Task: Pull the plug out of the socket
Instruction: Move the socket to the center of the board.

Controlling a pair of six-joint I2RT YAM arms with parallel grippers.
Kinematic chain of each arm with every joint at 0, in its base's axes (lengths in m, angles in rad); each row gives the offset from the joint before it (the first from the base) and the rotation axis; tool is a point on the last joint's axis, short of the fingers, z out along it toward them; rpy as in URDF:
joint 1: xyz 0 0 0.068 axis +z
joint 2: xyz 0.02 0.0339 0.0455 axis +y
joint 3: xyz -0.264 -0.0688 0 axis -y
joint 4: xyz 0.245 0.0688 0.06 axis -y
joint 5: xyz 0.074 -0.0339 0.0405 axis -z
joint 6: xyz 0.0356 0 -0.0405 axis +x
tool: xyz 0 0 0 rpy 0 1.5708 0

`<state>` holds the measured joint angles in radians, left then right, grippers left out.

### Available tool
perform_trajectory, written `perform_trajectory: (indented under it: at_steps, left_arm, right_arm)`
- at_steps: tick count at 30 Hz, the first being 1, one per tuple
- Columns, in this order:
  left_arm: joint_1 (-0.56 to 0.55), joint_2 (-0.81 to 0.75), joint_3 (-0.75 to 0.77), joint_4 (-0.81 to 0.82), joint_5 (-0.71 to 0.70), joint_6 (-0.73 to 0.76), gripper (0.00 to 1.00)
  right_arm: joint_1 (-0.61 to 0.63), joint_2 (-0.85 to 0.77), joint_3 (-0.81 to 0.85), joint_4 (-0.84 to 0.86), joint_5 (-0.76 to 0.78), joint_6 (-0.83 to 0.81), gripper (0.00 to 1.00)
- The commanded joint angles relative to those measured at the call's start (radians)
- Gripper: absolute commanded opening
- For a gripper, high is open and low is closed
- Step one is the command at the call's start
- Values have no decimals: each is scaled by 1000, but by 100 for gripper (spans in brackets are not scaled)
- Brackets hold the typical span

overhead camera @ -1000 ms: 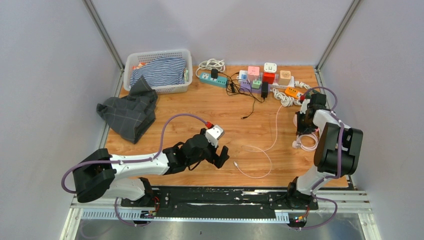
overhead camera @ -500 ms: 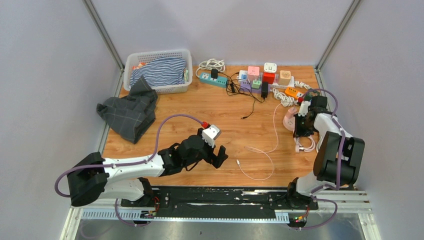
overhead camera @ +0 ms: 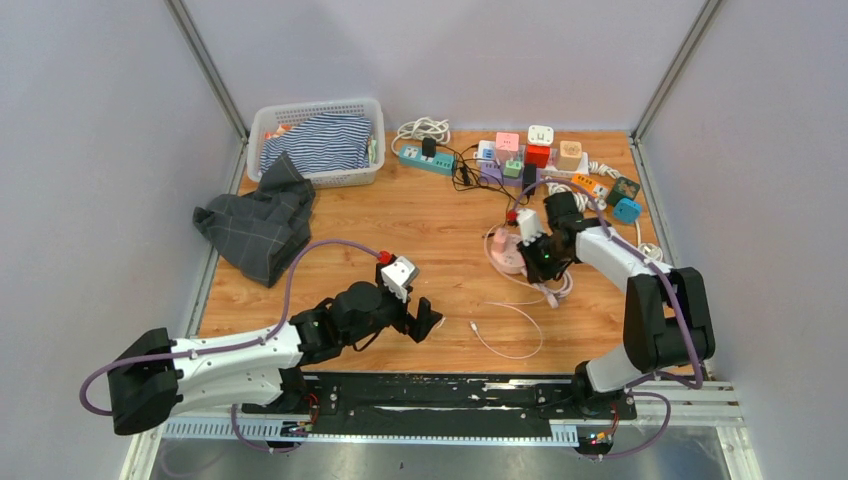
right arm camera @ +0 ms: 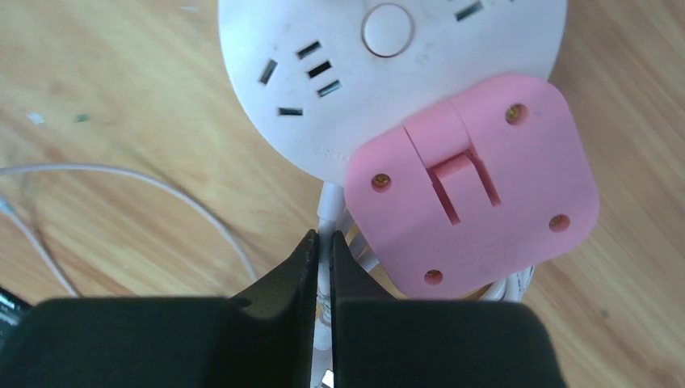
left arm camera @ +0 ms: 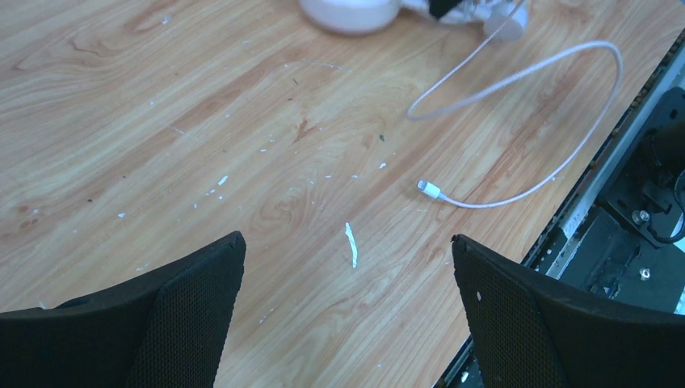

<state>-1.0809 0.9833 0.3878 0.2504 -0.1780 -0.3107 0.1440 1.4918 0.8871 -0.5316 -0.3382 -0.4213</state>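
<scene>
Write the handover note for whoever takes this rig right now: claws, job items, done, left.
Left claw open, empty, above the table beside a loose charging cable.
Right claw shut on the white cord just below the round white socket.
Pink plug lies over the socket's rim, screw side up; whether it is still seated cannot be told.
Done: cord gripped. Left: confirm the plug's state, hold the socket, pull the plug clear.
</scene>
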Motion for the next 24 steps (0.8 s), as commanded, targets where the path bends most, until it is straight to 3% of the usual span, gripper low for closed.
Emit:
perform_trajectory:
  at_steps: [1,7,14,18,20,24]
  left_arm:
    - [-6,-80,-47,18,-71,10,100]
    - [-5,-145,-97,21,-95,6,100]
    - [-6,-206,-133,20,-53,1,100]
    - [-5,-282,-209,71,-101,8,100]
    - [-6,-340,-260,109,-123,20,100]
    - [-6,-436,-328,128,-111,45,100]
  right_arm:
    - [172,7,25,-78,-44,-145,0]
    - [266,54,86,-174,-153,-228,4]
    - [432,100,104,-197,-157,-252,11]
    - [484,170,160,-208,-184,-223,15]
    - [497,206,191,-221,-212,-220,20]
    - [496,206,224,-235,-187,-212,40]
